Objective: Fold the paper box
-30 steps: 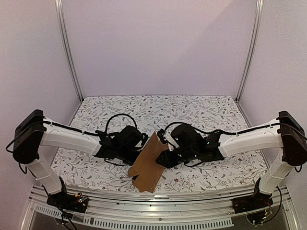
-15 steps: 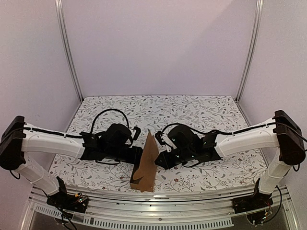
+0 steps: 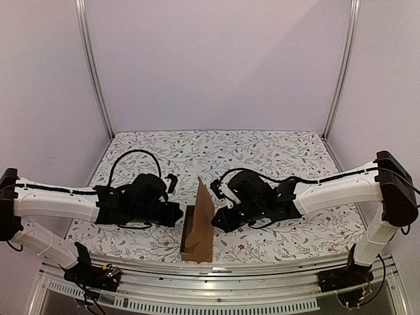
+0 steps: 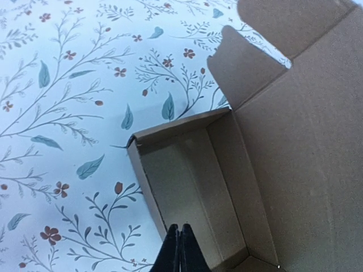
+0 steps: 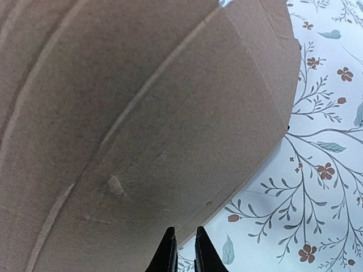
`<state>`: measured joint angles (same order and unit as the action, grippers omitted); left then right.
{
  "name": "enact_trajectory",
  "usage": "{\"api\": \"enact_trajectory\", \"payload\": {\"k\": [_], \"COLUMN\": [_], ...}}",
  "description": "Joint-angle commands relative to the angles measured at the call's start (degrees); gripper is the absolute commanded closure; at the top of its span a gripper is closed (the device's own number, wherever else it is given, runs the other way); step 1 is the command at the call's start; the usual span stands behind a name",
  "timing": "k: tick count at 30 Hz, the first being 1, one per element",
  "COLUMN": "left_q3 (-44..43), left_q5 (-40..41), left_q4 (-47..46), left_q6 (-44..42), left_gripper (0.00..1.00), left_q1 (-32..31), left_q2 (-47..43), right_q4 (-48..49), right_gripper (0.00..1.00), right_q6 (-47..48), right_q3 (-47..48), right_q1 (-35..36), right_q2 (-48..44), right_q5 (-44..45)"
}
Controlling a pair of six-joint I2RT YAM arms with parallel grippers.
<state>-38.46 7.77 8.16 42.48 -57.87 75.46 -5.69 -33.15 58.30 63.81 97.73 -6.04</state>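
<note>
Two hands flank the box (image 3: 200, 220), which sits on the surface (image 3: 275, 157) near its front edge — tall panel upright, a shallow tray at its foot on the left. Left hand (image 4: 178, 228) is pressed together and empty, close by the tray. Right hand (image 5: 184, 229) — fingers a sliver apart, nothing between — faces the panel's outer side.

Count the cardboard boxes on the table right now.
1. The paper box sits near the front edge of the table, between the left gripper and the right gripper, its large panel raised upright over an open tray. No other cardboard shows; a small scrap could be hidden.
</note>
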Motion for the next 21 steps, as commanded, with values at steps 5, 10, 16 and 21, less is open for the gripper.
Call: {"api": "enact_trajectory", "payload": {"k": [5,10,16,21], "left_q3": [3.3,4.9,6.0,7.1], "left_q5": [4.8,1.0,-2.8,-5.9], "left_q4": [4.9,-0.3,-6.2,-12.6], "left_q6": [3.2,4.6,5.5,6.7], "left_gripper": [1.00,1.00,1.00,1.00], "left_q1": [-0.4,-0.3,-0.2,-0.1], "left_q2": [-2.4,1.5,6.4,8.9], "right_q4": [-1.4,-1.6,-1.5,-1.4], "right_gripper": [0.90,0.90,0.91,0.91], "right_q6": [1.3,1.8,2.1,2.1], "right_q3": [3.3,4.9,6.8,8.2], "right_q1": [1.1,1.3,1.7,2.3], "right_q2": [-0.8,-0.4,0.6,2.5], "right_q5": [0.7,0.3,-0.3,-0.9]}}
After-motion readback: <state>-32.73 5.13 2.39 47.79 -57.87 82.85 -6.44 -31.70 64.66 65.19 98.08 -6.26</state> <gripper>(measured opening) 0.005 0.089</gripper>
